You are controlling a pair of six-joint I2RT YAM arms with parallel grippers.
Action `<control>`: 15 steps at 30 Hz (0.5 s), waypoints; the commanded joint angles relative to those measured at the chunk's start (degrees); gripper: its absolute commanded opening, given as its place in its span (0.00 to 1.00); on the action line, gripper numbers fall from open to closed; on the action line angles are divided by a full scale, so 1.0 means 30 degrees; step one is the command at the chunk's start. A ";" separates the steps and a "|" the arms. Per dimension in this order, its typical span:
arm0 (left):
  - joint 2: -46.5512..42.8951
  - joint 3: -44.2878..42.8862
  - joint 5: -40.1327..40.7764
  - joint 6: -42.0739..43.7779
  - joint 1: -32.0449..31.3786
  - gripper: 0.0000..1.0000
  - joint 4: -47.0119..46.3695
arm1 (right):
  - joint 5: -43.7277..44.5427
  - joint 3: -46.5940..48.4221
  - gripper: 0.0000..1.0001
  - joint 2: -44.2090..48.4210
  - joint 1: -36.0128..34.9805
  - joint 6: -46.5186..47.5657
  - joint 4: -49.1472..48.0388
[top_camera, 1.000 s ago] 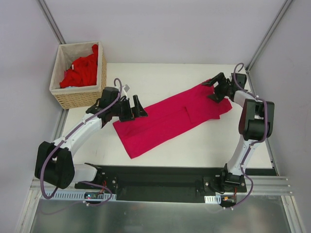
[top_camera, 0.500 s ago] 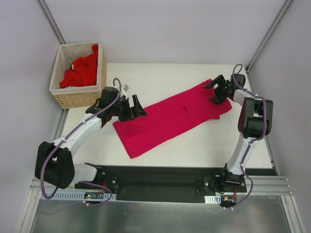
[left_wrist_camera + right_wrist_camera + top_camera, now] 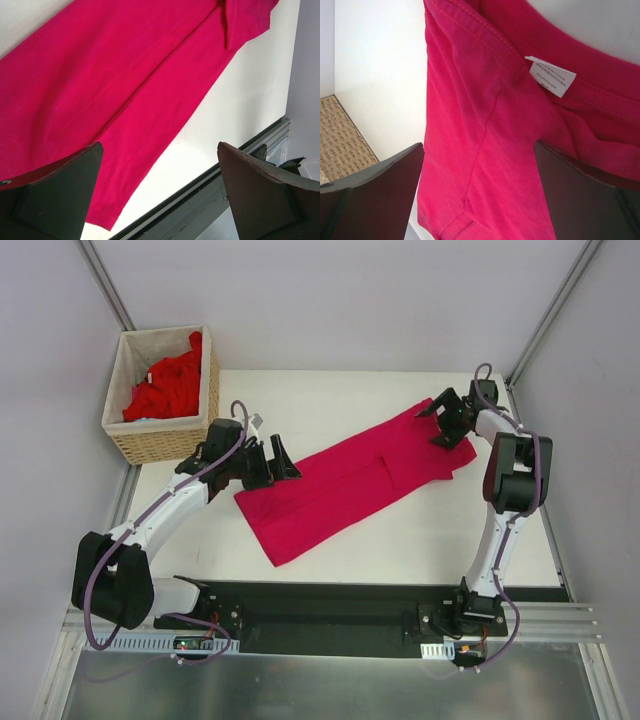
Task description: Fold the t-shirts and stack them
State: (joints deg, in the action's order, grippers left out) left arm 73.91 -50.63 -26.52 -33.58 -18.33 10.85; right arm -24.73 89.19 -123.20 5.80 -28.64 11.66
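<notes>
A magenta-crimson t-shirt [image 3: 355,483], folded into a long strip, lies diagonally across the white table. My left gripper [image 3: 286,461] hovers open at its near-left end; in the left wrist view the t-shirt [image 3: 110,85] lies ahead of the open left gripper [image 3: 159,147], with nothing between the fingers. My right gripper [image 3: 438,424] is open over the far-right collar end. The right wrist view shows the open right gripper [image 3: 479,146] above the cloth [image 3: 490,165], with the white neck label [image 3: 551,76] beyond. Brighter red t-shirts [image 3: 165,385] are heaped in the basket.
A woven wicker basket [image 3: 125,442] stands at the back left corner, also visible at the left edge as the basket [image 3: 342,137] in the right wrist view. A black base rail [image 3: 330,605] runs along the near edge. Grey walls close in the sides.
The right arm's wrist has shifted slightly toward the far edge, its gripper staying over the collar end. The left gripper is where it was, and the magenta t-shirt has shifted slightly.
</notes>
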 commanded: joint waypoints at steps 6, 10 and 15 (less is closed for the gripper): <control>-0.0086 -0.0056 0.0081 0.0325 0.0572 0.99 0.0074 | 0.2354 0.5276 0.96 -0.2262 -0.1609 0.1110 0.4166; 0.0148 -0.0115 0.0052 0.0296 0.0659 0.99 0.0103 | 0.2267 0.8292 0.96 -0.3960 -0.2430 0.1285 0.5631; 0.0266 -0.0086 -0.0006 0.0326 0.0806 0.99 0.0103 | 0.2004 1.2330 0.96 -0.6213 -0.3514 0.0994 0.6542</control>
State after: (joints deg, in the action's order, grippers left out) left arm 74.26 -50.63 -26.50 -33.58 -16.75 11.09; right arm -18.48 117.84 -138.28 -2.09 -25.56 26.59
